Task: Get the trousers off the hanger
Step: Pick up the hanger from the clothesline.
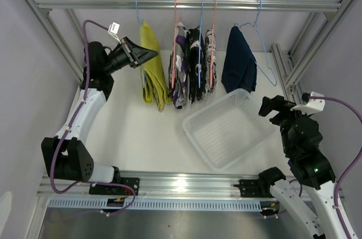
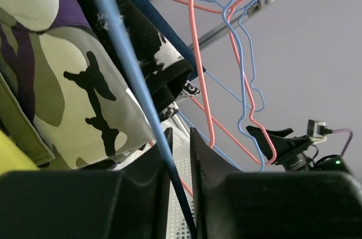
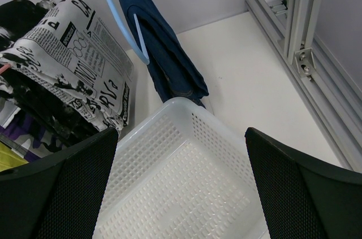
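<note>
The left arm (image 1: 85, 112), at the left of the frame, and the right arm (image 1: 302, 143), at lower right, pair white shells with black joints; the left hand (image 1: 148, 53) and right hand (image 1: 275, 107) are matt black. Purple cables (image 1: 85, 41) run along both, with a white tag (image 1: 115, 27) at upper left and a green light (image 1: 315, 169) at lower right

a white perforated basket (image 1: 226, 131) sits on the white table (image 1: 141, 137), an aluminium rail (image 1: 85, 3) crossing overhead.

The newspaper-print trousers (image 3: 73, 52) at the upper left of the right wrist view carry black capitals and fine columns, but no whole word reads clearly. The white tag (image 1: 115, 27), upper left of the top view, is too small to read.
</note>
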